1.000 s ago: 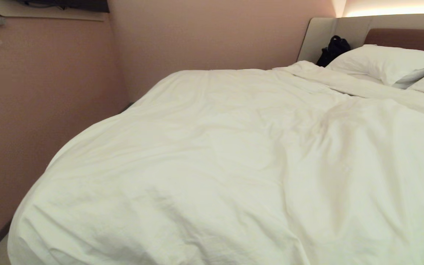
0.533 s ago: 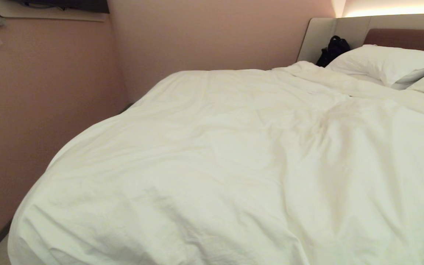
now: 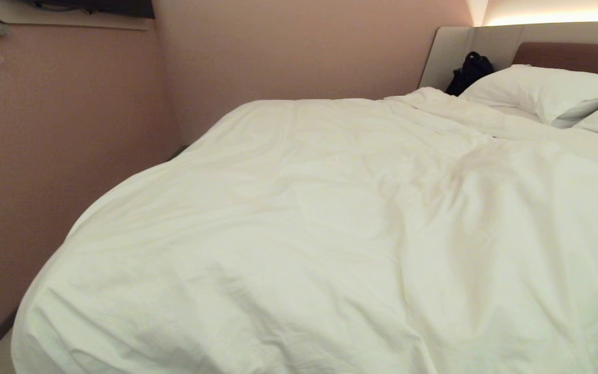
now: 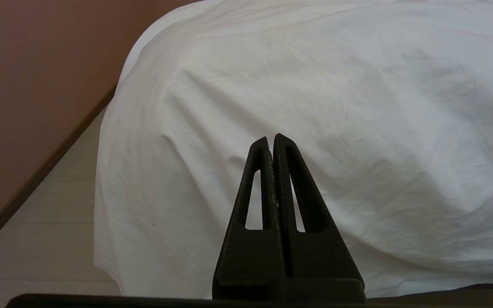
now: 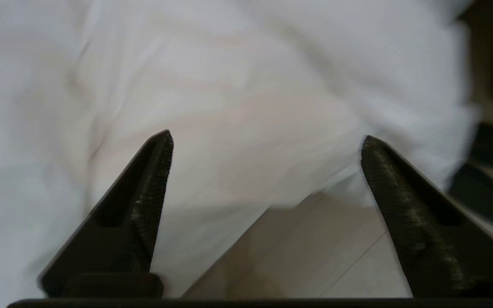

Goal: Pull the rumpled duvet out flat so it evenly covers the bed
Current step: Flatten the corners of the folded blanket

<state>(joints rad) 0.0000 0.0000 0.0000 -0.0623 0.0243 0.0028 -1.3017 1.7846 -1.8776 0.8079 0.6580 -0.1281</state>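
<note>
The big white duvet [image 3: 330,234] lies over the bed [image 3: 486,39]. The right gripper [image 5: 265,145] is wide open, holding nothing, just before the duvet's hanging edge. The left gripper [image 4: 271,141] is pinched closed, empty.

place: bedroom | cues: bed [image 3: 569,52] with headboard, pillows [image 3: 538,88], duvet [image 3: 330,234]

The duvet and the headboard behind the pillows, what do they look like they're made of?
The duvet: matte white woven cloth, probably cotton, over soft filling, judging by the fine creases and puffy folds. The headboard: smooth padded panels in beige and brown, possibly faux leather or fabric; the look leaves that open.
</note>
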